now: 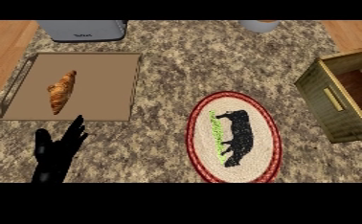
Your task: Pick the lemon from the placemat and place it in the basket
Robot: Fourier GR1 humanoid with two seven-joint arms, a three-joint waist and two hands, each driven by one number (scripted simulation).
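Placemat (260,132) lies between basket (318,98) and left hand (53,156) (fingers straight).

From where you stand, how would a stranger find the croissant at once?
Look at the left side of the counter, at the flat brown tray in front of the grey toaster. The croissant lies on the tray's left half. It is the only thing on the tray, golden-brown and tapering at both ends.

Left hand (53,157) at lower left, fingers (74,131) straight, thumb apart
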